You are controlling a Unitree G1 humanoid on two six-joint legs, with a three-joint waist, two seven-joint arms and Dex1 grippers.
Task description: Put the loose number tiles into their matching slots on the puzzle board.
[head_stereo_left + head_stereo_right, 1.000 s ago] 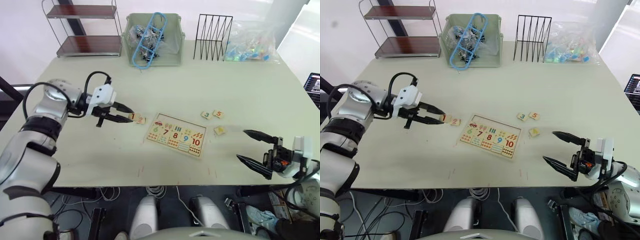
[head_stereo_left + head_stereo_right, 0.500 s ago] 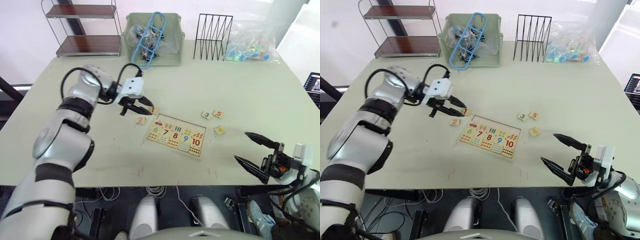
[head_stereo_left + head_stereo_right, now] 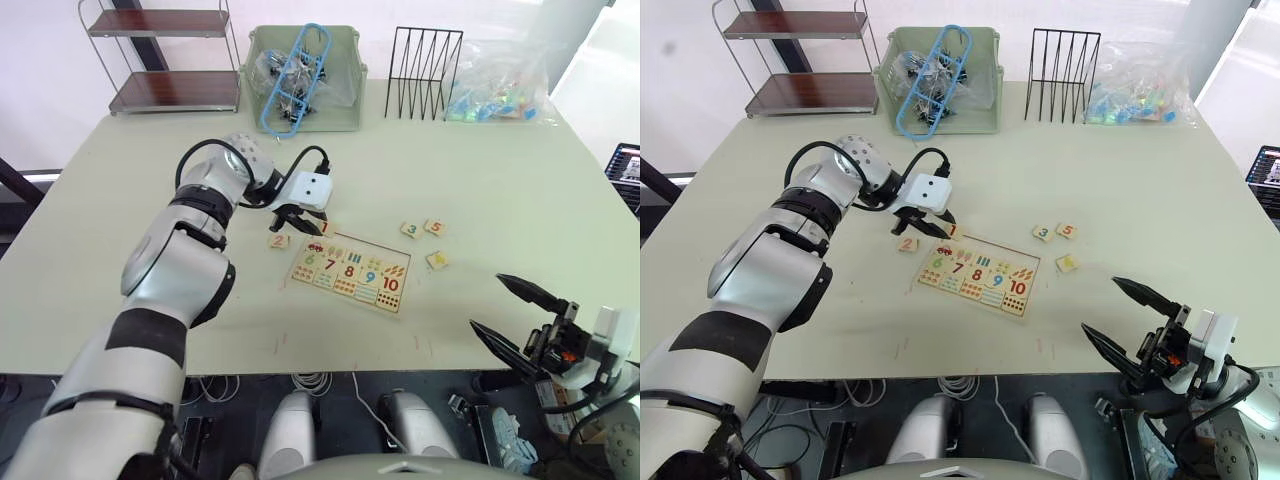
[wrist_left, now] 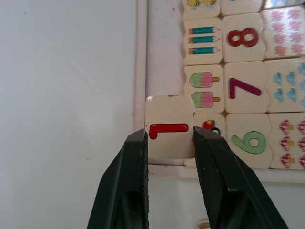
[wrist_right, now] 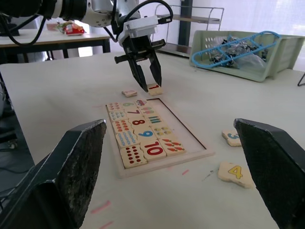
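The puzzle board [image 3: 366, 241] lies flat at mid-table, its lower row filled with tiles 6 to 10. My left gripper [image 4: 169, 137] is shut on the number tile 1 [image 4: 169, 126]. That tile sits over the board's rim at its left corner, partly covering the red car slot [image 4: 210, 126]; the other matching slots [image 4: 204, 81] of that row are uncovered. Tile 2 [image 3: 279, 240] lies on the table left of the board. Tiles 3 [image 3: 410, 230], 5 [image 3: 434, 226] and 4 [image 3: 437, 260] lie to its right. My right gripper [image 3: 505, 315] hangs open over the table's front right part.
At the back stand a green bin [image 3: 305, 75] with blue hangers, a black wire rack [image 3: 424, 58], a bag of coloured pieces [image 3: 495, 80] and a small metal shelf [image 3: 170, 60]. The table edge runs close in front of the board.
My left gripper carried tile 1 to the right, away from tile 2, and onto the board's left corner. The right gripper shifted a little at the same height, still open.
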